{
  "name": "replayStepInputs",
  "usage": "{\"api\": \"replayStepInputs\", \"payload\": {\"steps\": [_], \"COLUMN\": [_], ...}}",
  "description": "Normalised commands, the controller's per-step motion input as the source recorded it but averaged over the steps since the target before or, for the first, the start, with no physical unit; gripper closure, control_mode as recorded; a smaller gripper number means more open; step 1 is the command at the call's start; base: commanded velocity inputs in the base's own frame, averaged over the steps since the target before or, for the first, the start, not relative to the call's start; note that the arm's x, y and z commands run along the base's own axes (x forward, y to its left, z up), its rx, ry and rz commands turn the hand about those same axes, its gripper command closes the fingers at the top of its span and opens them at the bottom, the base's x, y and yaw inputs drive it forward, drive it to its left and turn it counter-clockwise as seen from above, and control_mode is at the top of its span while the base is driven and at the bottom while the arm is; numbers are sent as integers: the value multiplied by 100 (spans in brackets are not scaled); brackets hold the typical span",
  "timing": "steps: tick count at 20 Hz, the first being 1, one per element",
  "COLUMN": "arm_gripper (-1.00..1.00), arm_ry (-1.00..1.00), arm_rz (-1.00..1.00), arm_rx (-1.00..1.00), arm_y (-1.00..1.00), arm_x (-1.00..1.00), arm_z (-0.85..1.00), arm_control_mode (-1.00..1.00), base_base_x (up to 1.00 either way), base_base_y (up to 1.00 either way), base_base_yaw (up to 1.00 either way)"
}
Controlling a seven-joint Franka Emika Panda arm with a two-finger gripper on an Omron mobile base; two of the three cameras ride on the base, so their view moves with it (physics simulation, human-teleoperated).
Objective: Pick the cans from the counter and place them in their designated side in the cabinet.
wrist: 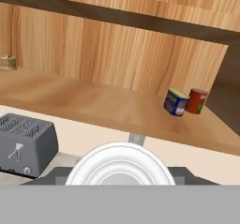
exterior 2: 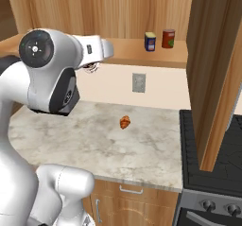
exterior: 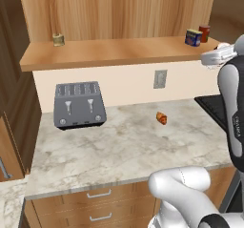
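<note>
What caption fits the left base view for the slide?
Blue can and red can beside each other on the cabinet shelf; toaster and croissant on the counter.

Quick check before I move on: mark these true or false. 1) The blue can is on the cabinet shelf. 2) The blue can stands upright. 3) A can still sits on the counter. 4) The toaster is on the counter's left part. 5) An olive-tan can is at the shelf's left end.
1) True: the blue can is on the cabinet shelf, beside a red can.
2) False: in the hand view it leans.
3) False: the counter holds a toaster and a small orange item.
4) True.
5) True: the olive-tan can sits there.
</note>
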Motion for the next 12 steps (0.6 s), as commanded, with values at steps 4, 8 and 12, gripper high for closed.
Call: {"api": "replayStepInputs", "payload": {"steps": [4,8,12], "arm_gripper": [100,100,100], "arm_ry": [0,0,0], "arm_rz": [0,0,0], "arm_rx": [-3,-3,-2], "arm_y": [-6,-7,-4], "arm_x": [20,20,22], "arm_z": [0,0,0], "arm_control_mode": [-100,-100,-100], "base_base_x": [0,0,0], "base_base_y": [0,0,0], "base_base_yaw": [0,0,0]}}
